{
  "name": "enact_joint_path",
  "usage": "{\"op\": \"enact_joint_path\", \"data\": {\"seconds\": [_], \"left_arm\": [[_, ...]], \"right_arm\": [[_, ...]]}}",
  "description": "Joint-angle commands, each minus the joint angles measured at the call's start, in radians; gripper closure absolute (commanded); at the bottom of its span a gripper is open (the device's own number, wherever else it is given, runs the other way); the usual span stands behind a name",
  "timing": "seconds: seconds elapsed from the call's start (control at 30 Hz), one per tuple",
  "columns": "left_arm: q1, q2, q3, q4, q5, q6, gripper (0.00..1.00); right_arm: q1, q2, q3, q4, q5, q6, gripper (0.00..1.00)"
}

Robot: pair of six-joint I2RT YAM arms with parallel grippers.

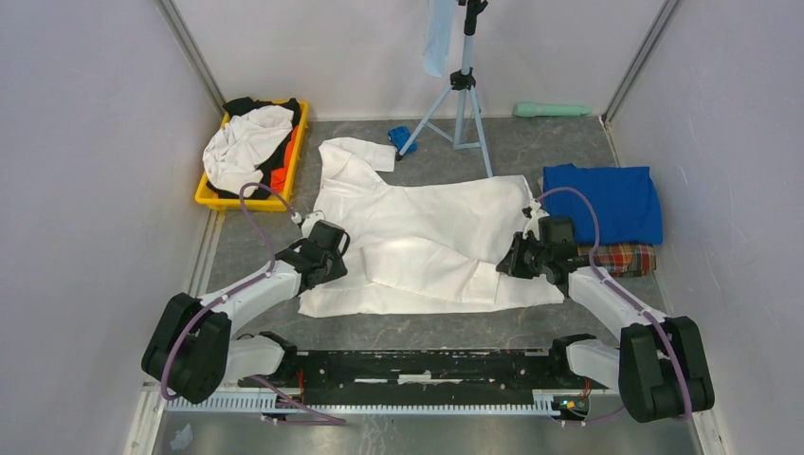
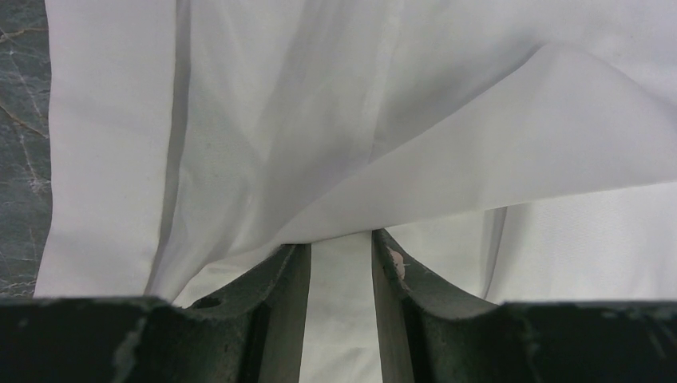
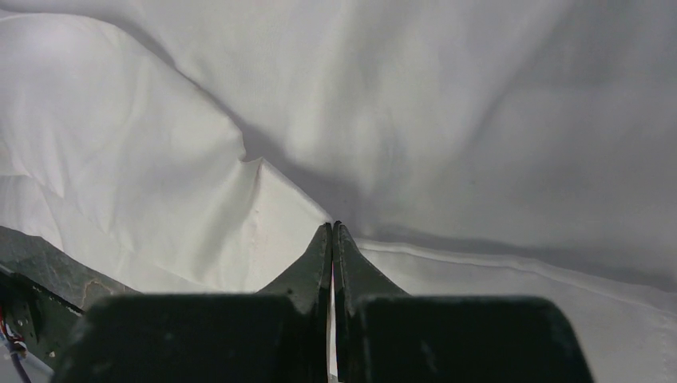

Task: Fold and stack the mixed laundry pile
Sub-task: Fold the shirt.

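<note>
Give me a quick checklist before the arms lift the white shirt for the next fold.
1. Right gripper shut on the white shirt: ok, fingertips pinch a fold.
2. Left gripper clamped on the shirt: not ok, fingers apart with cloth between them.
3. Shirt flat on the table: not ok, creased.
4. Blue T-shirt and plaid cloth apart from the shirt: ok.
5. Yellow tray out of the way: ok.

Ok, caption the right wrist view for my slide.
Right pincer shut on a fold of the white shirt spread on the table.
</note>
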Motion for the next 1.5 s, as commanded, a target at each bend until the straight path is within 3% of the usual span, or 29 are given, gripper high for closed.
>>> {"op": "enact_joint_path", "data": {"seconds": [0.0, 0.4, 0.67, 0.83, 1.03, 1.33, 1.47], "left_arm": [[0.008, 0.012, 0.023, 0.025, -0.044, 0.004, 0.59], [0.031, -0.088, 0.025, -0.064, -0.016, -0.032, 0.62], [0.031, -0.101, -0.011, -0.091, -0.04, -0.034, 0.62], [0.031, -0.11, -0.045, -0.083, -0.04, -0.06, 0.63], [0.03, -0.154, -0.067, -0.1, -0.083, -0.1, 0.64], [0.031, -0.213, -0.088, -0.115, -0.125, -0.13, 0.64], [0.031, -0.208, -0.083, -0.122, -0.128, -0.129, 0.64]], "right_arm": [[-0.002, -0.026, 0.062, 0.015, -0.006, -0.009, 1.0], [-0.003, -0.136, 0.251, -0.099, 0.245, -0.07, 1.0], [-0.002, -0.231, 0.237, -0.038, 0.406, -0.173, 1.0], [-0.001, -0.278, 0.259, 0.04, 0.338, -0.206, 1.0], [0.025, -0.249, 0.361, 0.196, 0.123, -0.183, 1.0], [0.193, -0.138, 0.579, 0.22, 0.076, -0.288, 1.0], [0.233, -0.198, 0.518, 0.193, 0.153, -0.368, 1.0]]}}
